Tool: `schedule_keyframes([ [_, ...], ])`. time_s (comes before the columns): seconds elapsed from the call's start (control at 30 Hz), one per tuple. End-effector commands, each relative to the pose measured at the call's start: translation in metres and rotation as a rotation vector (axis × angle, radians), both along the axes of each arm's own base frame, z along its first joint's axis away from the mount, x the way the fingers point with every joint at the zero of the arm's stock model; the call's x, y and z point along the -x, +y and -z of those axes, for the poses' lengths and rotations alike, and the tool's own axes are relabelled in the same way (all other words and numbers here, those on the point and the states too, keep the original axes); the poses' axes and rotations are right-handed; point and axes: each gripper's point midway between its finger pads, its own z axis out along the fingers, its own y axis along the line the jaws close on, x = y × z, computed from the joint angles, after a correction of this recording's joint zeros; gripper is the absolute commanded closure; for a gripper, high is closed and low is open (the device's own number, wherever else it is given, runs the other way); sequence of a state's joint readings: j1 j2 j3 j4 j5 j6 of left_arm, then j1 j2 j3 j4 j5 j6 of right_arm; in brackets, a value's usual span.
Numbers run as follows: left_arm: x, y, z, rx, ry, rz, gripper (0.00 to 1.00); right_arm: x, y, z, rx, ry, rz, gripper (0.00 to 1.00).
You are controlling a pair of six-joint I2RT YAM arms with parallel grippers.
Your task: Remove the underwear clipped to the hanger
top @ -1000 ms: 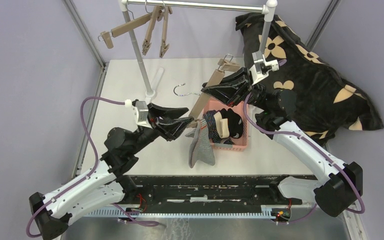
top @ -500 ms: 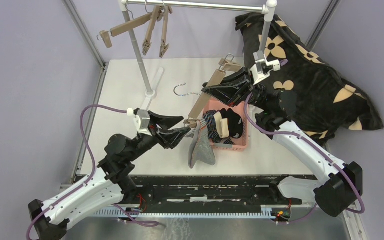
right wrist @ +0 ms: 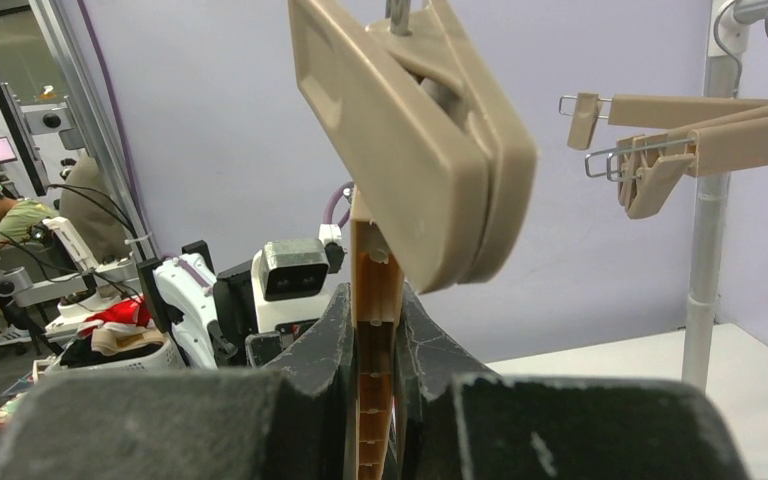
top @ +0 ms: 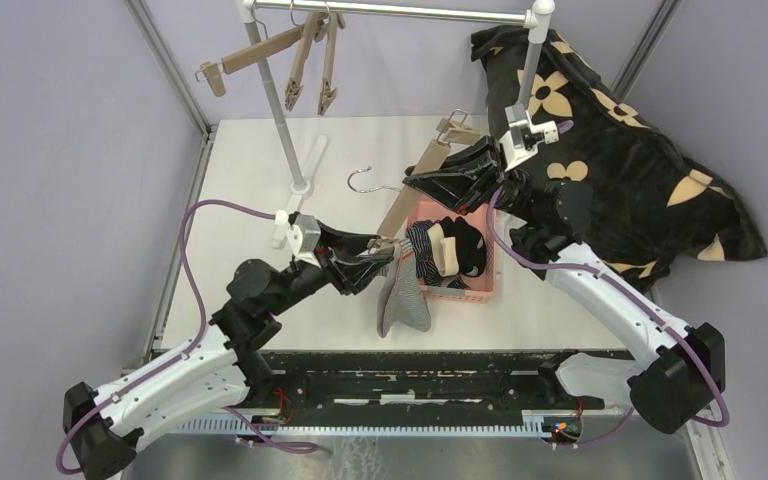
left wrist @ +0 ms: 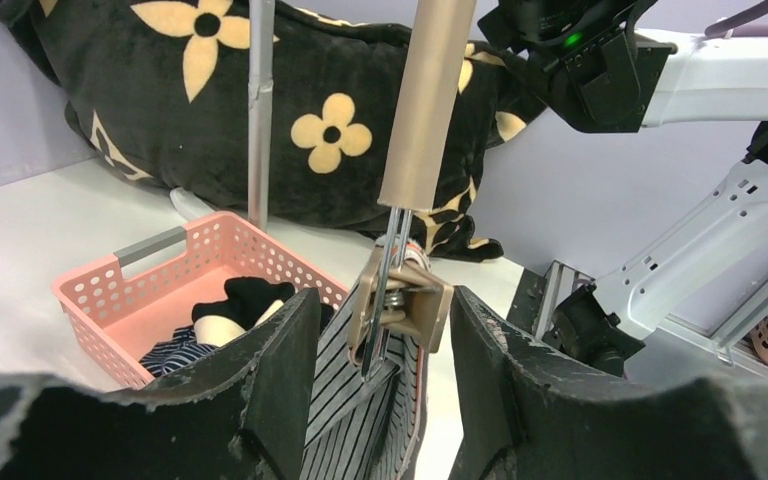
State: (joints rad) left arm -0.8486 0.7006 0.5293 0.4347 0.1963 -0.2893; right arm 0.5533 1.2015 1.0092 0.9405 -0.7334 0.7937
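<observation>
Centre of the top view: slim tan plastic hanger (top: 396, 212), tilted, with a curved wire hook (top: 363, 180) off to its left. Clamped tight across the upper bar by the right gripper (top: 420, 178). In the right-wrist view, ribbed underside of the bar pinched between rough black fingers (right wrist: 310, 360), with a blocky, smooth upper clip (right wrist: 430, 150) looming above them.

At the lower end of the bar: small hinged clip (left wrist: 400, 305) with a wire spring, biting the edge of the grey pair (top: 400, 295). Soft grey-and-white striped cloth, hangs limp just below centre, beside the basket's near left corner. Left gripper (top: 378, 250) open, chunky scuffed jaws straddling that clip, one on each side. Left jaw clear of it; contact on the right too close to call.

Just right of centre: pink plastic basket (top: 460, 293), rectangular, walls perforated with round holes, grey handle. Inside, crumpled together, navy pair (top: 423, 255) with thin light stripes and black pair (top: 465, 245) with a beige waistband, both free of the hanger.

Upper right: plush black cushion (top: 640, 190) with cream flower shapes. Along the top edge: metal rail of the rack (top: 390, 10), spare hangers (top: 305, 50) of the same tan plastic dangling from it.
</observation>
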Motion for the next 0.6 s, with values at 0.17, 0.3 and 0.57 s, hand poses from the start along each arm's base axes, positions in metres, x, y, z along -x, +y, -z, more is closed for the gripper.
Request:
schedule_keyframes([
  [0.17,0.0064,0.0062,-0.0392,0.076,-0.12,0.002,0.44,0.0039,-0.007,-0.012,-0.033,-0.051,0.03,0.99],
  [0.3,0.0055,0.0039,-0.0364,0.06,-0.127,0.006,0.63,0.0025,-0.0066,-0.0119,-0.035,-0.048,0.034,0.99],
  [0.57,-0.0016,0.0085,-0.037,0.059,-0.116,-0.04,0.87,-0.0012,-0.0058,-0.0098,-0.03,-0.041,0.045,0.99],
])
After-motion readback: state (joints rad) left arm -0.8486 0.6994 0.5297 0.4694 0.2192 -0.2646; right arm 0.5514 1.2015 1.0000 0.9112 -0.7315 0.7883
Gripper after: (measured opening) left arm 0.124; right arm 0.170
